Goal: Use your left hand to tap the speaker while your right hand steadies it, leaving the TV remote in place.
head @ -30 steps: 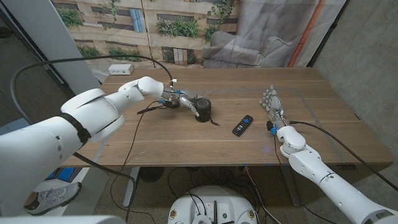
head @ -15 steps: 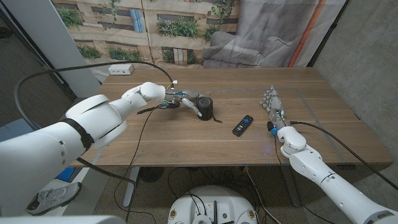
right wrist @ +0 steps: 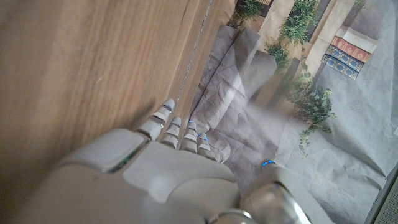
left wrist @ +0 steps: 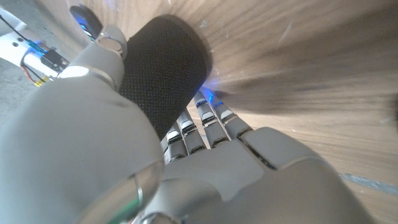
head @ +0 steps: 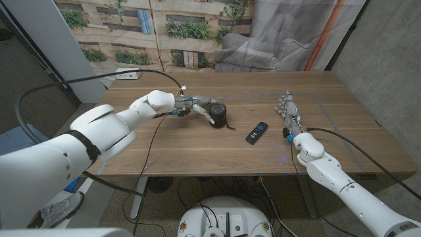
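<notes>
The black cylindrical speaker (head: 218,114) stands upright near the table's middle. My left hand (head: 196,107) reaches it from the left, fingers stretched out against its side. In the left wrist view the speaker's mesh body (left wrist: 163,68) sits between the thumb and the straight fingers (left wrist: 205,121) of my left hand (left wrist: 186,162), touching them. The black TV remote (head: 257,131) lies flat to the right of the speaker, untouched. Beyond the remote, my right hand (head: 288,113) stands on its edge with straight fingers, well apart from the speaker and holding nothing. It appears as my right hand (right wrist: 168,162) over bare wood.
A white power strip (head: 127,74) lies at the table's back left corner. A thin black cable (head: 152,117) trails across the wood left of my left hand. A short cord (head: 230,128) leaves the speaker's base. Grey cloth (head: 263,49) hangs behind the table.
My left arm has reached further right, bringing the hand closer around the speaker, which has shifted slightly right and back. The remote and my right hand have stayed put.
</notes>
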Controlling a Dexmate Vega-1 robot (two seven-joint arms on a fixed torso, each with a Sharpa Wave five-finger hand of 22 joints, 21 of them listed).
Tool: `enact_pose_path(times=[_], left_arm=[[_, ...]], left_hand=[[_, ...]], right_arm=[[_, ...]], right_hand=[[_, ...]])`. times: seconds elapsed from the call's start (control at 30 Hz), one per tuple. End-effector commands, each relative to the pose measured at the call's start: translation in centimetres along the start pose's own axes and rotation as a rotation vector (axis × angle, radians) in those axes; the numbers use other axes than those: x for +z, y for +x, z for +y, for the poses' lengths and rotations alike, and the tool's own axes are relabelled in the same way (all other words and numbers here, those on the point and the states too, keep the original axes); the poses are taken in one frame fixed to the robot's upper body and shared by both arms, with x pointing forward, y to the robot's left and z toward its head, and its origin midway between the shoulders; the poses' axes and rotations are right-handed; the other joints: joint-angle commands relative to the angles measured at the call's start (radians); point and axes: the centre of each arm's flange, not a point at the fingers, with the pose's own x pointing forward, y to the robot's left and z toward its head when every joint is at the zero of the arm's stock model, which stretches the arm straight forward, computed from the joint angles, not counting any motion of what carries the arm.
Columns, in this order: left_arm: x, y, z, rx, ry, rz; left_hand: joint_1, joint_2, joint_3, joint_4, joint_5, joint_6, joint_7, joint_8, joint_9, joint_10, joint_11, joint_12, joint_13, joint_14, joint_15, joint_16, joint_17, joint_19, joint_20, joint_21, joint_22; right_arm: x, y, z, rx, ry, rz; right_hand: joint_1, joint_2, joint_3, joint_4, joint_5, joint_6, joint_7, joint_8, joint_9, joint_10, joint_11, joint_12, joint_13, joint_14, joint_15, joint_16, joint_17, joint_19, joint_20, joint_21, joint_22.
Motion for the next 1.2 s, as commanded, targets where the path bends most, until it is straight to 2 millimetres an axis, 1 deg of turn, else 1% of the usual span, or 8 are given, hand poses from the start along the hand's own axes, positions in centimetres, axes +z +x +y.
enact_pose_path(times=[0.03, 0.2, 0.47, 0.6, 0.73, 1.1, 1.2], left_arm=[[0.8, -0.1, 0.2, 0.066, -0.047, -0.078], [0.9, -0.1, -0.1, 0.084, -0.062, -0.099], [1.4, -0.8, 0.3, 0.119, -0.088, -0.098], [1.8, -1.1, 0.6, 0.136, -0.110, -0.078], [2.3, -1.2, 0.7, 0.140, -0.127, -0.069], [3.7, -0.5, 0.2, 0.126, -0.224, -0.075], [3.9, -0.2, 0.0, 0.123, -0.263, -0.082]], left_hand=[[0.028, 0.045, -0.019, 0.002, 0.005, 0.051, -0.007, 0.040, 0.023, 0.113, -0.073, 0.048, 0.085, 0.033, -0.172, 0.011, 0.006, 0.015, -0.056, 0.000, -0.001], [0.040, 0.059, -0.034, 0.002, 0.008, 0.079, -0.011, 0.067, 0.030, 0.149, -0.073, 0.066, 0.101, 0.063, -0.173, 0.022, 0.012, 0.027, -0.059, 0.000, -0.001], [0.049, 0.072, -0.045, 0.003, 0.010, 0.092, -0.006, 0.085, 0.034, 0.171, -0.073, 0.077, 0.113, 0.081, -0.175, 0.030, 0.017, 0.034, -0.064, 0.000, -0.001], [0.049, 0.078, -0.051, 0.006, 0.011, 0.097, -0.002, 0.092, 0.036, 0.176, -0.073, 0.080, 0.118, 0.087, -0.174, 0.033, 0.020, 0.038, -0.067, 0.000, -0.001], [0.047, 0.087, -0.057, 0.009, 0.012, 0.103, 0.004, 0.100, 0.038, 0.179, -0.072, 0.082, 0.123, 0.092, -0.173, 0.036, 0.022, 0.044, -0.069, 0.001, 0.000], [0.044, 0.100, -0.070, 0.012, 0.013, 0.116, 0.009, 0.116, 0.042, 0.193, -0.072, 0.087, 0.133, 0.105, -0.171, 0.043, 0.026, 0.058, -0.073, 0.004, 0.001], [0.044, 0.105, -0.077, 0.012, 0.013, 0.125, 0.009, 0.125, 0.044, 0.207, -0.073, 0.092, 0.137, 0.109, -0.171, 0.046, 0.028, 0.069, -0.077, 0.007, 0.001]], right_arm=[[0.3, 0.7, -0.7, 0.018, -0.006, 0.017], [0.5, 1.2, -1.0, 0.027, -0.006, 0.025], [1.3, 2.1, -1.2, 0.053, -0.022, 0.016], [2.1, 2.4, -1.2, 0.067, -0.042, -0.007], [2.6, 2.6, -1.3, 0.081, -0.068, -0.027], [3.6, 2.7, -1.5, 0.113, -0.149, -0.089], [3.8, 2.6, -1.8, 0.121, -0.170, -0.104]], right_hand=[[-0.005, 0.037, 0.004, 0.006, 0.005, -0.006, -0.007, 0.007, 0.003, 0.000, -0.006, 0.010, 0.003, -0.001, 0.001, 0.007, -0.001, 0.001, 0.004, 0.010, 0.003], [-0.005, 0.037, 0.004, 0.006, 0.005, -0.007, -0.007, 0.007, 0.003, 0.000, -0.007, 0.009, 0.003, -0.001, 0.000, 0.007, -0.001, 0.002, 0.005, 0.010, 0.003], [-0.005, 0.037, 0.004, 0.006, 0.005, -0.006, -0.007, 0.007, 0.003, 0.000, -0.008, 0.009, 0.003, -0.001, 0.001, 0.007, -0.002, 0.002, 0.005, 0.010, 0.003], [-0.005, 0.037, 0.004, 0.006, 0.006, -0.004, -0.007, 0.008, 0.003, 0.002, -0.006, 0.010, 0.003, -0.001, -0.002, 0.007, -0.002, 0.003, -0.008, 0.010, 0.003], [-0.004, 0.037, 0.004, 0.006, 0.006, -0.004, -0.008, 0.008, 0.003, 0.002, -0.005, 0.010, 0.003, -0.001, -0.005, 0.008, -0.003, 0.003, -0.013, 0.010, 0.003], [-0.003, 0.035, 0.004, 0.004, 0.006, 0.002, -0.007, 0.010, 0.003, 0.014, -0.005, 0.015, 0.003, 0.011, -0.012, 0.013, -0.004, 0.008, -0.022, 0.011, 0.003], [-0.002, 0.034, 0.005, 0.003, 0.006, 0.005, -0.006, 0.011, 0.003, 0.019, -0.005, 0.016, 0.003, 0.014, -0.016, 0.013, -0.005, 0.010, -0.024, 0.012, 0.003]])
